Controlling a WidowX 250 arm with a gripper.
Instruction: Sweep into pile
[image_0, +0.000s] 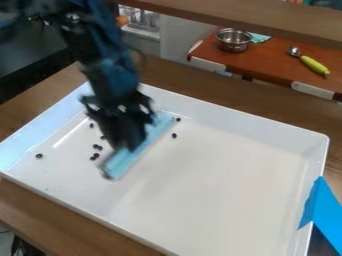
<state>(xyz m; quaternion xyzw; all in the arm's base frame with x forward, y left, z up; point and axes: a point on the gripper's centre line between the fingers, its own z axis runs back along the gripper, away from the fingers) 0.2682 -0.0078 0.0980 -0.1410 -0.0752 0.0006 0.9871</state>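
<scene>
Across a glossy white tray (254, 117), dark pellets (96, 155) lie on both sides of a light-blue strip (135, 151) in the claw (125, 142)

At the far left, a smooth, straight-sided wall of the tray catches a pale blue sheen, and one small, roundish pellet sits by itself near it. The rectangular tray, with raised sides and a rounded far-right corner, rests on a brown bench (53, 220) with a faint wood grain. Further right, more pellets are strung out loosely to the left of the strip: one near the tray's far side, one just beside the claw, then two pairs lying close together.

Next comes the dark-blue arm (107, 65), slanting down from the upper left, its hard, knobbly outline blurred. The claw is over the left half of the tray, grasping the strip, which is long, narrow and straight-edged and lies diagonally, its near end towards the left. Two pellets are to the right of the strip, near its far end and apart from each other.

Beyond the tray, a shiny, round metal bowl (233, 43) stands on a smooth reddish-brown surface (267, 62) with pale edging, a teal cloth (259, 38) just beside it. Further right on that surface lies a metal scoop (310, 62) with a thick yellow-green handle. At the near right, a flat, bright-blue, sharp-cornered piece (325, 210) overlaps the tray's side.
</scene>
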